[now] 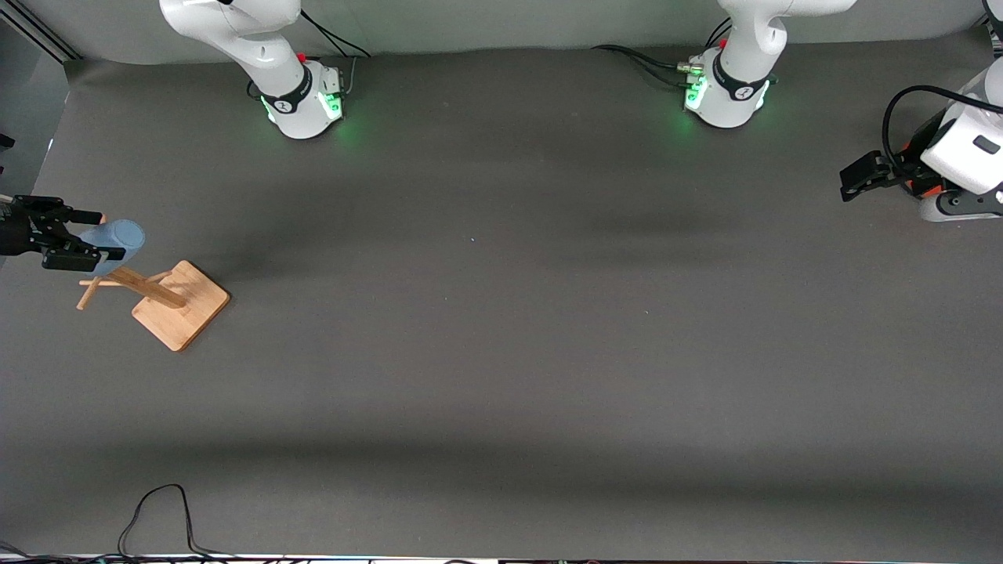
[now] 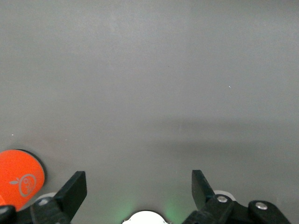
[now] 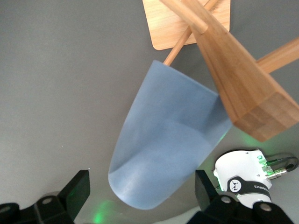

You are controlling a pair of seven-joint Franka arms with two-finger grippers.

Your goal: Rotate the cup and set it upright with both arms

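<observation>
The pale blue cup (image 1: 123, 237) hangs tilted on a peg of a wooden rack (image 1: 184, 305) at the right arm's end of the table. Its closed bottom points toward my right gripper (image 1: 98, 235). That gripper is open, its fingers straddling the cup's bottom end with a gap on each side. In the right wrist view the cup (image 3: 163, 144) fills the space ahead of the right gripper (image 3: 141, 186), and the rack's post (image 3: 243, 88) crosses beside it. My left gripper (image 1: 848, 182) waits open and empty over the left arm's end of the table, over bare mat (image 2: 139, 184).
The rack's square wooden base (image 3: 187, 23) rests on the grey mat. An orange round thing with a logo (image 2: 18, 179) shows at the edge of the left wrist view. A black cable (image 1: 157, 509) loops near the table edge closest to the front camera.
</observation>
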